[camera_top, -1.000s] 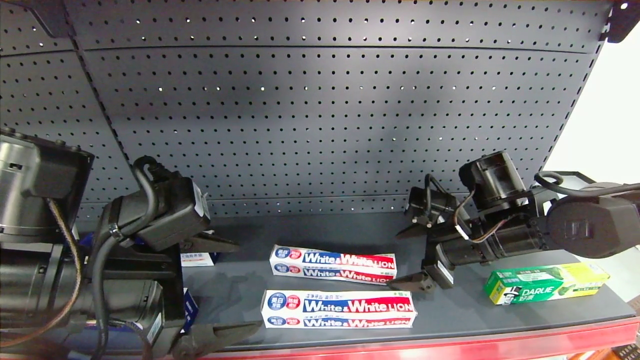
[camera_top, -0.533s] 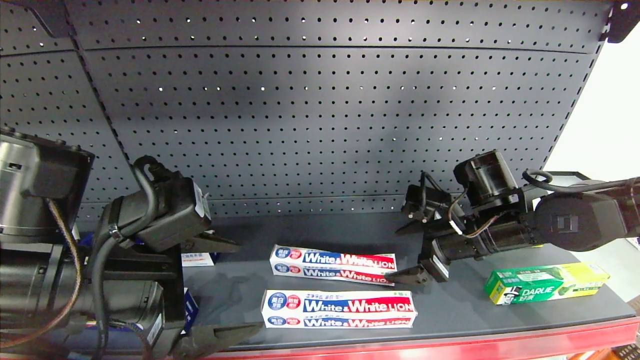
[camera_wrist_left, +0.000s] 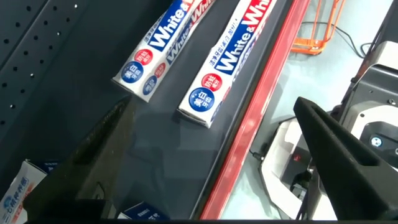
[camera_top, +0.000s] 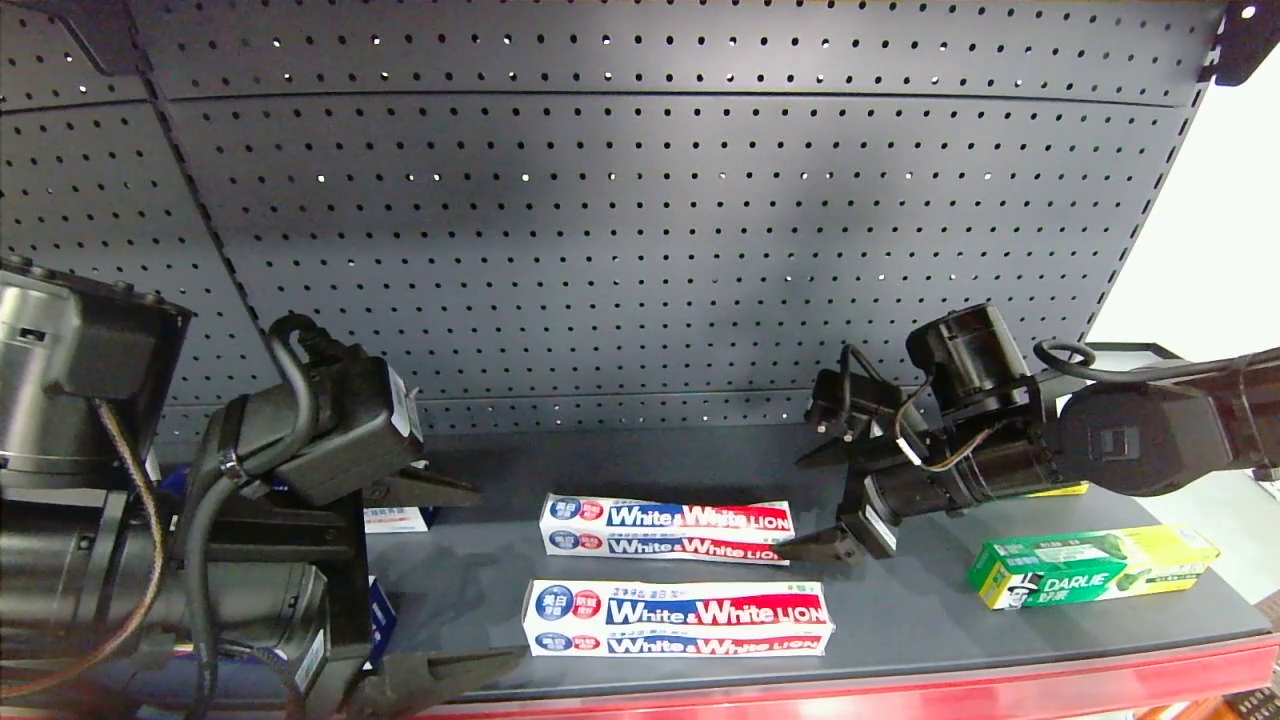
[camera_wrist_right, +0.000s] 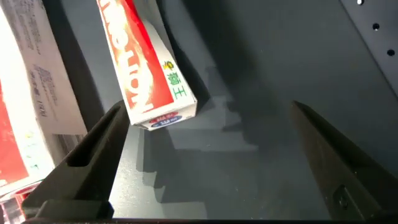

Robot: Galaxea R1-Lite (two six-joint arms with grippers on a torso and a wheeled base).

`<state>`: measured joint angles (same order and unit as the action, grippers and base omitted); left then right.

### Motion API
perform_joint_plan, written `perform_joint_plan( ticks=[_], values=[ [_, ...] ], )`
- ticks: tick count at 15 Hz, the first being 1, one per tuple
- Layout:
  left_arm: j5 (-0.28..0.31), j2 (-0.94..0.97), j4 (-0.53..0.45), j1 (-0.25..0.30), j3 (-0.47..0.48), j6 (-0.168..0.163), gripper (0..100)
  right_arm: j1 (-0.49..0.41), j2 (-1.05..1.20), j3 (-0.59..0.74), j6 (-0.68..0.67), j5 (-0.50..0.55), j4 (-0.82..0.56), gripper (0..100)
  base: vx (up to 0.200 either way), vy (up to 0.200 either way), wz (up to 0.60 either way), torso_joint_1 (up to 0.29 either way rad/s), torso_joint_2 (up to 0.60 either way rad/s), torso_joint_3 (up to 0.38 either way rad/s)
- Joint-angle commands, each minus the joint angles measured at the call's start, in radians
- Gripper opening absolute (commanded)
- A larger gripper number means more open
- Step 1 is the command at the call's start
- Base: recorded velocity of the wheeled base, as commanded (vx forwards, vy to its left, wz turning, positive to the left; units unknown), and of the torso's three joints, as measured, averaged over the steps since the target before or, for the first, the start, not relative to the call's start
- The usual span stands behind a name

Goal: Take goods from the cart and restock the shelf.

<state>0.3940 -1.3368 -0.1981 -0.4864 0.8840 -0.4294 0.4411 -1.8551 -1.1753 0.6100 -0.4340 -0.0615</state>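
Two white, red and blue toothpaste boxes lie on the dark shelf (camera_top: 940,620): a rear box (camera_top: 665,528) and a front box (camera_top: 678,618). My right gripper (camera_top: 815,500) is open at the rear box's right end, its lower finger right against that end. In the right wrist view the rear box's end (camera_wrist_right: 149,81) lies by one finger of the right gripper (camera_wrist_right: 205,109), and the front box (camera_wrist_right: 37,93) lies beside it. My left gripper (camera_top: 440,580) hangs open at the shelf's left, apart from both boxes. The left wrist view has the rear box (camera_wrist_left: 165,46) and front box (camera_wrist_left: 236,56) ahead of the left gripper (camera_wrist_left: 208,106).
A green and yellow box (camera_top: 1090,565) lies at the shelf's right end. Small blue and white boxes (camera_top: 395,518) sit at the far left. A perforated back panel (camera_top: 640,250) closes the rear. The shelf's red front edge (camera_top: 900,690) runs along the front.
My right gripper has moved a little left, up to the rear toothpaste box's right end, and that box now lies slightly straighter. The left arm has not moved.
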Motion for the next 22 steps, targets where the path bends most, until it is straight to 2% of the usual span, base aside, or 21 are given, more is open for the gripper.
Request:
perform_joint_plan(
  ticks=[1,8,14,15,22],
  values=[
    [0.0,-0.002,0.0,0.0,0.0,0.0,100,-0.005,-0.007,-0.004,0.001,0.0,0.0,100,0.0,0.0,0.0,0.0,0.0,0.0],
    [0.0,-0.001,0.0,0.0,0.0,0.001,100,-0.005,0.036,0.008,0.002,0.001,-0.003,100,0.0,0.0,0.0,0.0,0.0,0.0],
    [0.002,0.011,-0.001,-0.001,-0.01,0.001,100,-0.038,0.197,0.135,0.001,0.003,-0.003,100,0.0,0.0,0.0,0.0,0.0,0.0],
    [0.002,0.022,-0.003,-0.001,-0.016,0.001,100,-0.042,0.269,0.201,0.001,0.003,-0.004,100,0.0,0.0,0.0,0.0,0.0,0.0],
    [0.0,0.027,0.002,0.003,-0.005,0.003,100,-0.027,0.335,0.332,0.002,0.005,-0.003,100,0.0,0.0,0.0,0.0,0.0,0.0]
  ],
)
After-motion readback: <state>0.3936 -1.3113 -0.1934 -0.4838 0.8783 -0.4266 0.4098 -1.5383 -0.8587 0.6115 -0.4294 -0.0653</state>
